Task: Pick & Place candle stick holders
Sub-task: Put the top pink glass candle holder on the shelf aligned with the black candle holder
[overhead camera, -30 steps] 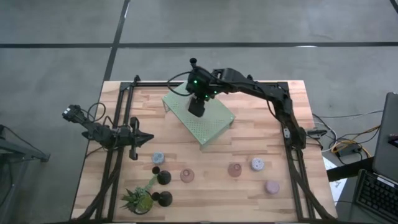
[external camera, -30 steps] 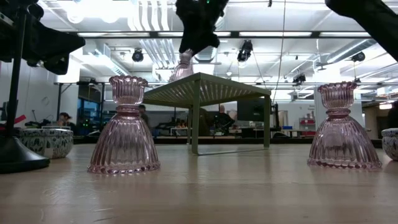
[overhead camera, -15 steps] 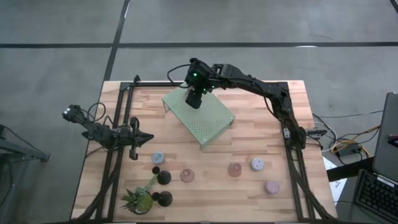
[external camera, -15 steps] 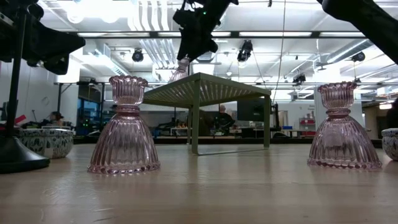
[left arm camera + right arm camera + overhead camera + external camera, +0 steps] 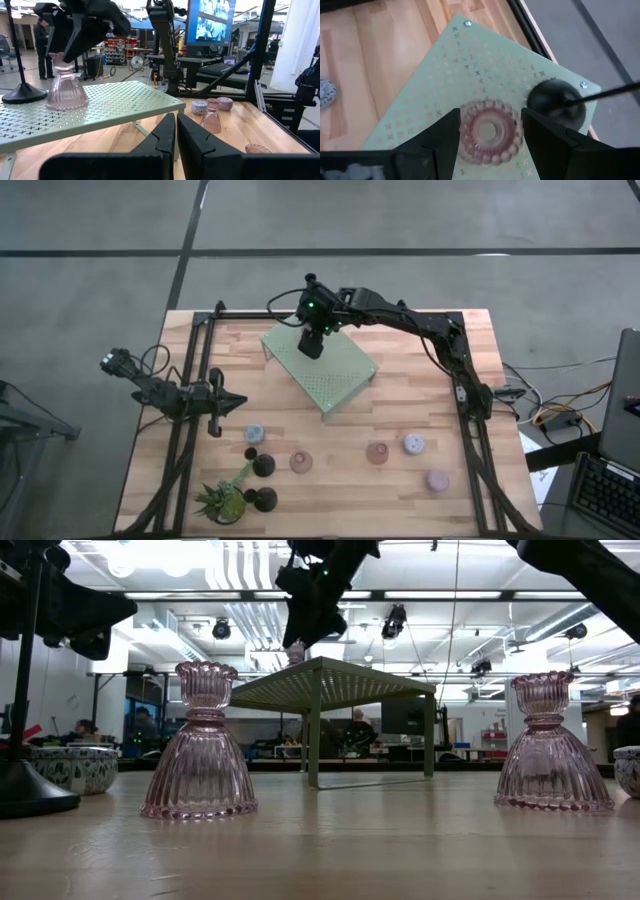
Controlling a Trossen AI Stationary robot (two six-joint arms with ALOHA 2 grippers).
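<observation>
Wooden tabletop (image 5: 400, 395) carries a green perforated stand (image 5: 335, 375). On it sits a pink candle holder (image 5: 487, 131) beside a black one (image 5: 555, 100). The right gripper (image 5: 312, 345) hangs over the pink holder, fingers apart on either side, seemingly just letting go. Best to widen fully and lift straight up, clear of the black stem. The left gripper (image 5: 176, 131) waits with fingers together. No readable writing.
</observation>
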